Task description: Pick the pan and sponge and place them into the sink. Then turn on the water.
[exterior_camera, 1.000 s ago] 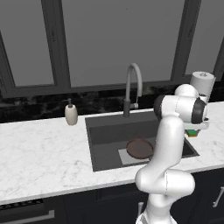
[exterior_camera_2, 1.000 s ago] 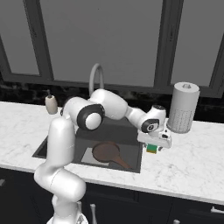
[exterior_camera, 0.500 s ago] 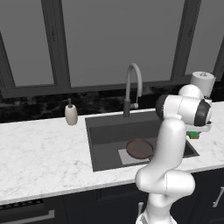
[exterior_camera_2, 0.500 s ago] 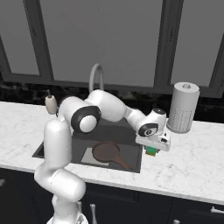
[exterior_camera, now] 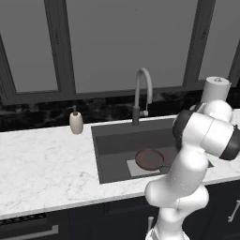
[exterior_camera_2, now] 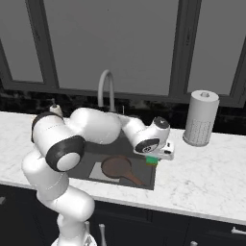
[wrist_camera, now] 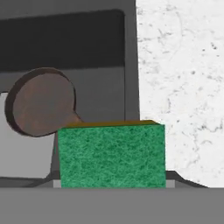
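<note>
My gripper [exterior_camera_2: 154, 159] is clamped on the sponge [wrist_camera: 112, 155], green face toward the hand camera, yellow layer along its top edge (the fingers show on either side of it). I'm hanging over the sink's [wrist_camera: 130, 87] right rim. In the hand view the sponge straddles that wall: most of it over the basin, its right part over the white counter [wrist_camera: 183, 78]. So the drop point lies to my left and below. The pan [wrist_camera: 40, 106] sits in the basin beyond the sponge and to the left, handle pointing back toward me. Furthest out, the faucet [exterior_camera_2: 106, 86] stands behind the sink, untouched, with no stream visible.
</note>
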You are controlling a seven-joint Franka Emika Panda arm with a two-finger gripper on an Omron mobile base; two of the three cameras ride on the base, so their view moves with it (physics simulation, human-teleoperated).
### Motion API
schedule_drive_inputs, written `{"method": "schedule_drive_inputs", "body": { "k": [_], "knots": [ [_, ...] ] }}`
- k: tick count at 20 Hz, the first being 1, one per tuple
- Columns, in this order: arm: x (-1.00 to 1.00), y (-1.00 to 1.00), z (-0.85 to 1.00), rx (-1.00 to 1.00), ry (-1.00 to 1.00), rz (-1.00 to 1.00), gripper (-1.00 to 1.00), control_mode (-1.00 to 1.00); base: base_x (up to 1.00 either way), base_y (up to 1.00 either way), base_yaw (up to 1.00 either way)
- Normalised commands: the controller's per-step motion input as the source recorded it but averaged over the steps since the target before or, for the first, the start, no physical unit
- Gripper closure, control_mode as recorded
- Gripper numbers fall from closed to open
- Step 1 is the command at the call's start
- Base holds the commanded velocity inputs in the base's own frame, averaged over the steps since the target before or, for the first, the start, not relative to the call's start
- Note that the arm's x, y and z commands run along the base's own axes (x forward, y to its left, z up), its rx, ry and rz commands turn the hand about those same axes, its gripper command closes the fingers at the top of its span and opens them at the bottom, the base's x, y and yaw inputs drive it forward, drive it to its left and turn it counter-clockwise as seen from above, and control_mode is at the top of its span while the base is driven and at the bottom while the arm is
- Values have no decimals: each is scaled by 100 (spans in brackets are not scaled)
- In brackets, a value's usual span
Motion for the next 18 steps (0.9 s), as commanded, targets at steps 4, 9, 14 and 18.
{"method": "schedule_drive_inputs", "body": {
  "k": [4, 9, 14, 18],
  "knots": [
    [-2, 90, 82, 0, 0, 21, 100, -100, 0, 0, 0],
    [-2, 76, 42, 0, -1, 29, 100, -100, 0, 0, 0],
    [11, 49, 1, 0, 0, 31, 100, -100, 0, 0, 0],
    [14, 6, -30, 0, 0, 27, 100, -100, 0, 0, 0]
  ]
}}
